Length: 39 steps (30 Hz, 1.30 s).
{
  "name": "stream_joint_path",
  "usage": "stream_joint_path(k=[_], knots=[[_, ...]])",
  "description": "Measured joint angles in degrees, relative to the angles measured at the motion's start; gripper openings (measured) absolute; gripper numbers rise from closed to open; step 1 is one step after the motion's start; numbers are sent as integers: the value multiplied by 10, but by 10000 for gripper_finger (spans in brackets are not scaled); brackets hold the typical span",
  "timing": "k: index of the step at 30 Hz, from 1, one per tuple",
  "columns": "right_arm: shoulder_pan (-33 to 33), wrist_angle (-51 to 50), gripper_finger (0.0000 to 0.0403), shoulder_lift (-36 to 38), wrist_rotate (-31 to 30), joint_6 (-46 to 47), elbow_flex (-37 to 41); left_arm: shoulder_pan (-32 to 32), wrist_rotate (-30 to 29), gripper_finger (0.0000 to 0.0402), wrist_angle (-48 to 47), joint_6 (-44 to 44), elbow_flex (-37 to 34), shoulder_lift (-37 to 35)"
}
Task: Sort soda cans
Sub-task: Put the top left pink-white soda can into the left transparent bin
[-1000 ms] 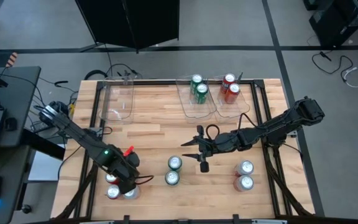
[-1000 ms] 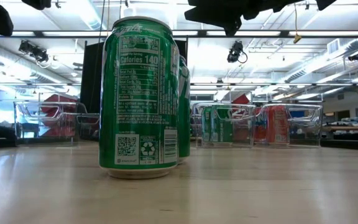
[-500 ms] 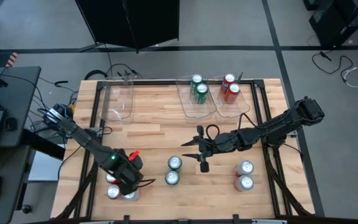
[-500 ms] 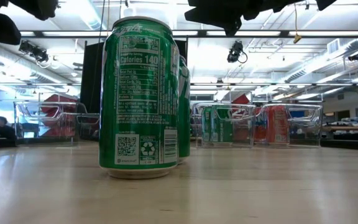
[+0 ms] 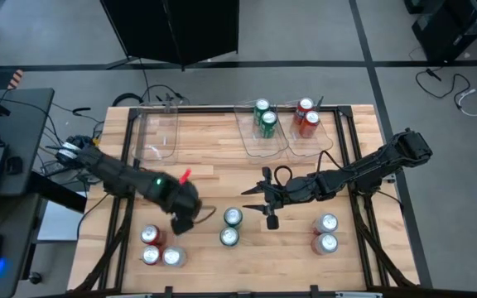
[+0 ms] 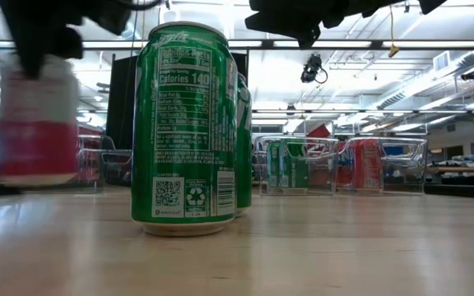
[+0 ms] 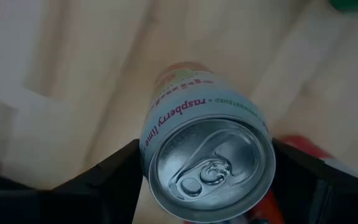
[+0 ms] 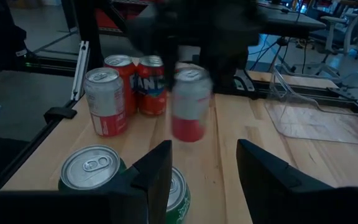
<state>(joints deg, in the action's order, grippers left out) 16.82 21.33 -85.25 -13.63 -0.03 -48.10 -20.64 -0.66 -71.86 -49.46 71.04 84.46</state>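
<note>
Cans handle as rigid, smooth cylinders; we grip mid-body. Left gripper fingers clamp a silver-white can at lower-left centre, above the desk. Right gripper waits at centre, fingers half-open, empty.

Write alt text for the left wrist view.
A silver-white soda can labelled "raspberry lime" is held between the left gripper's two dark fingers, seen from above its silver top, over the wooden table; something red shows beside it.
</note>
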Motion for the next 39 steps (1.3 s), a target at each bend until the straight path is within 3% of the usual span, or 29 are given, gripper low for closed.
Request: stream_joint_path(k=[9, 15, 18, 28, 33, 39], knots=[[0, -6, 166, 0, 0, -1, 0, 194, -39, 286, -101, 90, 132, -13], [0, -9, 163, 0, 0, -1, 0, 366, -64, 286, -184, 135, 206, -13], [0, -10, 163, 0, 0, -1, 0, 458, -63, 286, -180, 166, 219, -14], [0, -20, 162, 0, 0, -1, 0, 712, -72, 286, -168, 300, 207, -1], [0, -21, 163, 0, 0, -1, 0, 769, -67, 286, -106, 328, 163, 0], [0, -21, 160, 0, 0, -11, 0, 798, -9, 286, -12, 340, 87, 12]])
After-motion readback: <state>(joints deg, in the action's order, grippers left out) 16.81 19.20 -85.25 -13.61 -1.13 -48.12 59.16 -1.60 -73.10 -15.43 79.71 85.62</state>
